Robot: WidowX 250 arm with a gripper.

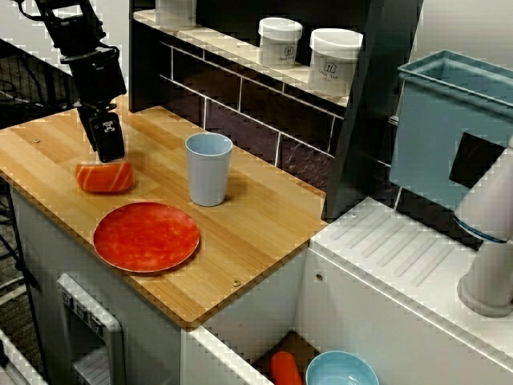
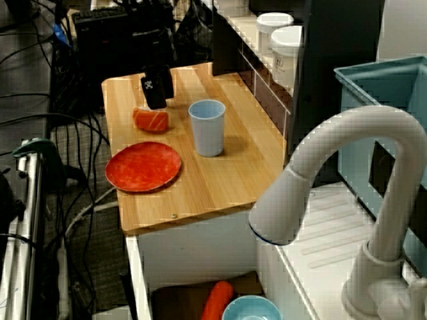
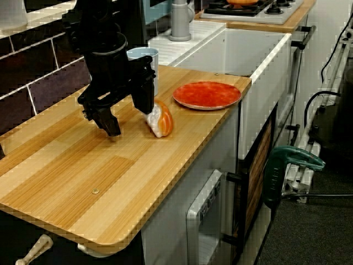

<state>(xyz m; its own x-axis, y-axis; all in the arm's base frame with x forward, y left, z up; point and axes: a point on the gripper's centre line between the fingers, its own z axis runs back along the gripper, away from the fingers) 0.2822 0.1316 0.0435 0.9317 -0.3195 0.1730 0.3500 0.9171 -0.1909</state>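
The salmon nigiri [image 3: 160, 118] lay on the wooden counter [image 1: 256, 233], toward its back left end in the view from the front, tipped on its side, with the orange fish facing the front edge and the white rice facing the gripper. The gripper [image 3: 128, 117] stood right at it, jaws spread wide and nothing between them. In the view along the counter, the piece sat outside the gap, against the outer face of one finger [image 3: 143, 96], while the other finger pointed down at bare wood. Whether that first finger touched the rice or only stood just beside it could not be told.

By my judgement, this was the stage of the pincer standing open next to the piece, with no grasp made. A grip from here would call for shifting sideways until the fingers straddled the nigiri, then coming down low enough to catch its sides. The piece is rounded and could slide away from a one-sided push.

A light blue cup [image 1: 208, 168] stood upright near the nigiri, and a red plate [image 1: 146, 237] lay near the front edge, apart from both. Two white jars [image 1: 280, 41] sat on the shelf behind. Below the counter's right end, the sink held a blue bowl [image 1: 341, 370] beside something orange.
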